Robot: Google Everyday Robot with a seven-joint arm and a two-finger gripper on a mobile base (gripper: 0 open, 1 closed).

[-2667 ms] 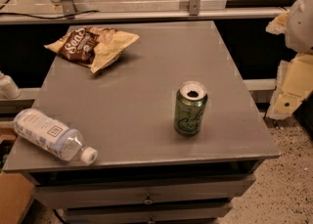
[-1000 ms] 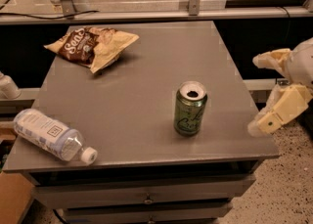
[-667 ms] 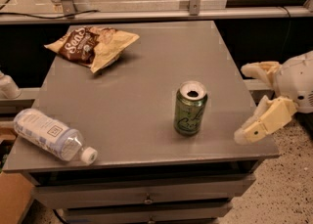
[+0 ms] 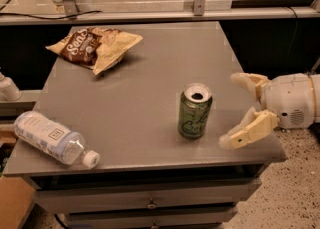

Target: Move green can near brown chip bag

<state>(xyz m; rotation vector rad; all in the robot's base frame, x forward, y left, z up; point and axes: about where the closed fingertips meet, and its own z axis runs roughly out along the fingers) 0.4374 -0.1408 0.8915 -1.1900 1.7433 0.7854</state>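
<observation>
The green can (image 4: 194,112) stands upright near the front right of the grey table (image 4: 150,73), its silver top showing an opened tab hole. The brown chip bag (image 4: 93,46) lies flat at the table's far left, dark brown at one end and tan-yellow at the other. My gripper (image 4: 231,109) reaches in from the right edge at can height, open, with one pale finger (image 4: 247,80) behind and the other finger (image 4: 247,131) in front. Its tips sit just right of the can, not touching it.
A clear plastic bottle (image 4: 52,137) with a white cap lies on its side at the front left corner. A metal rail and frame (image 4: 150,15) run behind the table. Drawers (image 4: 150,195) sit below the tabletop.
My gripper has come in from the far right and lowered toward the table, moving left until its open fingers are close beside the can. The can, bag and bottle have stayed put.
</observation>
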